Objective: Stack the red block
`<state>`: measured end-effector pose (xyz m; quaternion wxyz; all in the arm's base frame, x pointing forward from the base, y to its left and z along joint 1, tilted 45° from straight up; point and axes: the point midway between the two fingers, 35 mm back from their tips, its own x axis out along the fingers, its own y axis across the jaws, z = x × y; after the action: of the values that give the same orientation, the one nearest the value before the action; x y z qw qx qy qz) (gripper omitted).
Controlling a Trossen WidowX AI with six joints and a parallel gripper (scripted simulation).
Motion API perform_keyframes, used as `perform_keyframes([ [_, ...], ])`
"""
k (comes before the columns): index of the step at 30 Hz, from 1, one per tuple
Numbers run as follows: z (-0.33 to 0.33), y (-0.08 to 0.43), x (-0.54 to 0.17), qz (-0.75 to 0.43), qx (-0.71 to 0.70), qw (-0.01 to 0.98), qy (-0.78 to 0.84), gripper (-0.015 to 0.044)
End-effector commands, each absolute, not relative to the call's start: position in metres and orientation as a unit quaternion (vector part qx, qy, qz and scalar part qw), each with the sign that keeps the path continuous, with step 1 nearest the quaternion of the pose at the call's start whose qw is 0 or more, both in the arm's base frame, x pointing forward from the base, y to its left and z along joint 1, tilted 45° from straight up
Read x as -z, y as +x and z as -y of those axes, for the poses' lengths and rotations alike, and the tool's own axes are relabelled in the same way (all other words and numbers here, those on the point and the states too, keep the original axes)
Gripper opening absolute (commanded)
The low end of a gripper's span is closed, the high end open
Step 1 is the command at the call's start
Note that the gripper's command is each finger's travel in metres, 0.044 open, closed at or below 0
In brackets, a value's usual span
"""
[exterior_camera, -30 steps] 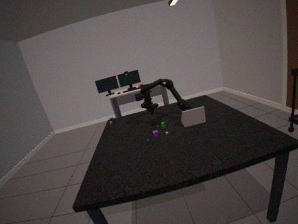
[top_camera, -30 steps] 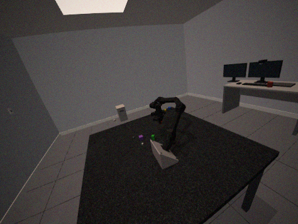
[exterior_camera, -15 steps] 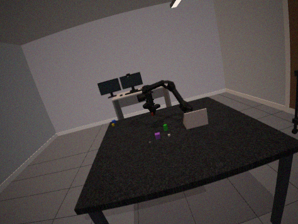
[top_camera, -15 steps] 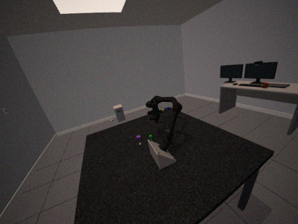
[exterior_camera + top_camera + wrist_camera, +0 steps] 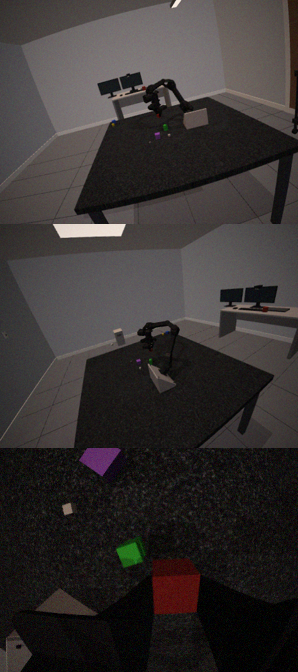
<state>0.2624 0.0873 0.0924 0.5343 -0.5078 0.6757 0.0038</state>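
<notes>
The gripper (image 5: pixel 176 611) is clamped on the red block (image 5: pixel 176 587), which sits between its 2 dark fingers in the wrist view. In the exterior view the gripper (image 5: pixel 158 112) hangs above the surface (image 5: pixel 188 157) with the block (image 5: pixel 158 115) at its tip, clear of the surface as far as the small picture lets one judge.

The green tower (image 5: pixel 131 554) lies below and just to the left of the block in the wrist view, near it but apart; from above its top face and a side face show. Further out on the same side are a small pale cube (image 5: pixel 67 508) and, beyond it, a purple block (image 5: pixel 100 455), both on the surface.

In the top view the tower (image 5: pixel 150 361) stands upright in front of the gripper (image 5: pixel 150 347), with the purple block (image 5: pixel 138 360) beside it. A pale wedge (image 5: pixel 161 379) sits by the arm's base, in front of the gripper.
</notes>
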Motion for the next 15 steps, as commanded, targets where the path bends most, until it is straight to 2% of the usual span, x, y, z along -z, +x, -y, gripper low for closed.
perform_keyframes([
  [1, -0.100, 0.238, -0.073, -0.678, 0.000, 0.531, -0.508, 0.0000],
  [15, -0.085, 0.233, -0.049, -0.678, 0.002, 0.531, -0.509, 0.0000],
])
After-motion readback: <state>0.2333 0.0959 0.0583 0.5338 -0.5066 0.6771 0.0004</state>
